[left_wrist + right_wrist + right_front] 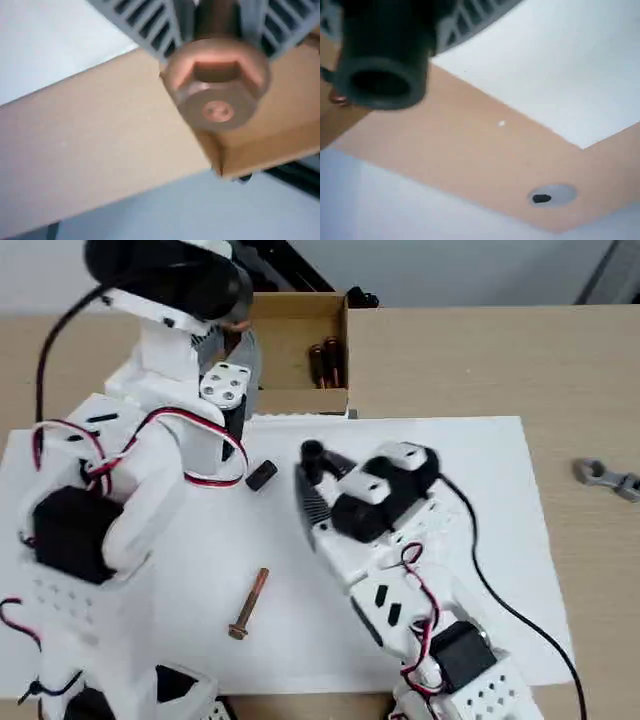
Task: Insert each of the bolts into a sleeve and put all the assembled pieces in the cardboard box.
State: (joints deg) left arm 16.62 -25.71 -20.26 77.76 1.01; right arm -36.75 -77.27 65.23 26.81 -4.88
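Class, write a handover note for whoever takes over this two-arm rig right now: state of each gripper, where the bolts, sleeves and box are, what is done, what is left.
Left gripper: shut on the held bolt, at the cardboard box.
Right gripper: shut on the held sleeve, over the white sheet.
On the sheet, apart: loose bolt, loose sleeve.
Done: two pieces lie in the box.
Left: I cannot tell if the held bolt carries a sleeve. Probably box it, then join the loose bolt to a sleeve and box that.
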